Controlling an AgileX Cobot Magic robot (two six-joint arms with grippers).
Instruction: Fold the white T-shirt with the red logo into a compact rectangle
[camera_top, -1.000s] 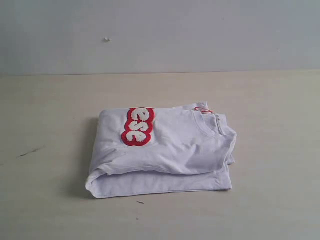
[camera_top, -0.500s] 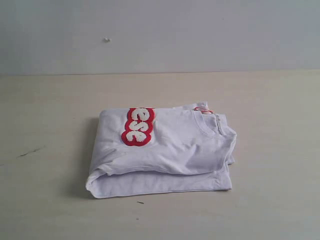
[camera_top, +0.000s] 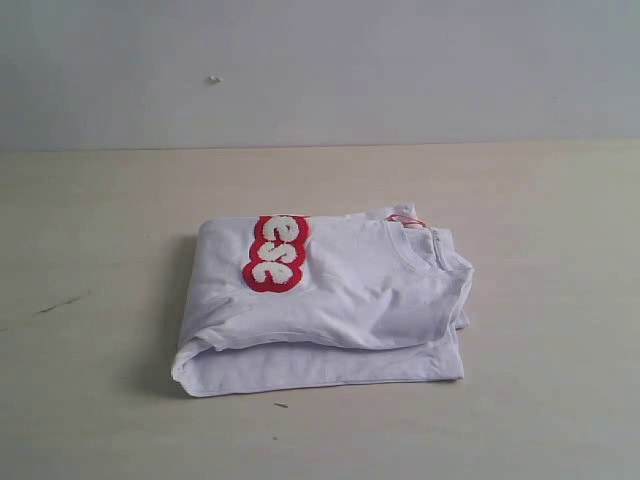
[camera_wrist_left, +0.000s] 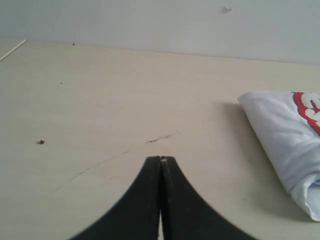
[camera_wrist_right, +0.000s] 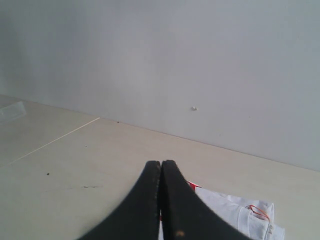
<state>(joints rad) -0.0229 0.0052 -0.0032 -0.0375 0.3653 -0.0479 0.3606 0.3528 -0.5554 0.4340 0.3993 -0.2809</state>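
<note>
Folded white T-shirt (camera_top: 330, 305) lies crosswise, collar rightward.

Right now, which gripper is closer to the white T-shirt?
Probably left. The left gripper is shut over the table beside the white T-shirt, which looks large there. The right gripper is shut too; the shirt looks smaller beyond it.

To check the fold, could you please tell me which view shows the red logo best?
The exterior view: the red logo lies unobstructed atop the white T-shirt. Left wrist catches only its edge; right wrist, at most a red sliver.
</note>
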